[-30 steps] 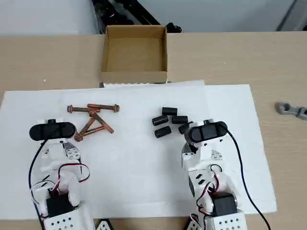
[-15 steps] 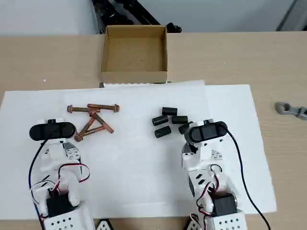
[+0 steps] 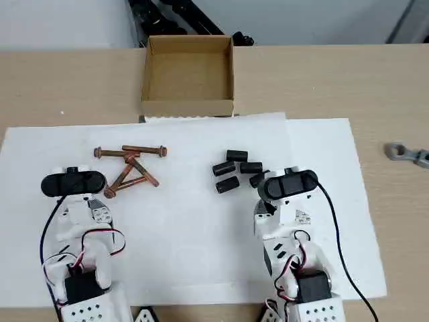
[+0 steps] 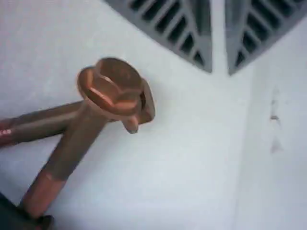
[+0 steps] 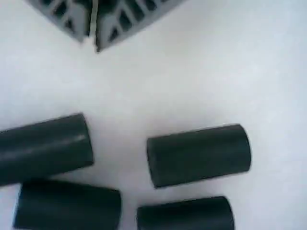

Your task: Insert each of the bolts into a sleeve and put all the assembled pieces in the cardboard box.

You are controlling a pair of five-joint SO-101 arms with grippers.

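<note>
Waiting bolts [image 3: 131, 166]: copper-coloured, loose in a crossed heap on the white sheet [image 3: 201, 235], left of centre in the high view. There are four or five, as the overlap hides the exact count, and none sits in a sleeve.
Nearest bolt head [image 4: 115, 88]: a flanged hex head seen close in the left wrist view, its shank lying across another bolt.
Bare sleeves [image 3: 236, 169]: five short black tubes in a loose cluster right of centre in the high view, each lying on its side with nothing inside as far as I can see. Four of them show close in the right wrist view.
Empty cardboard box [image 3: 188, 106]: upper centre of the high view, open-topped, standing on the desk [image 3: 67, 80] just beyond the sheet's far edge.
Unladen left gripper [image 4: 218, 72]: fingers drawn almost together with only a narrow slit between them, pinching nothing, low over the sheet just beside the bolt heap.
Unladen right gripper [image 5: 93, 43]: fingers pressed together to a hairline seam, pinching nothing, near the sleeves.
Work done: none, by my reading — no assembled piece anywhere.
Work left: the whole job — pair every bolt with a sleeve, then carry each pair to the box.
Off to the side: a metal tool [image 3: 405, 153] at the right edge of the high view, well apart from the parts.
</note>
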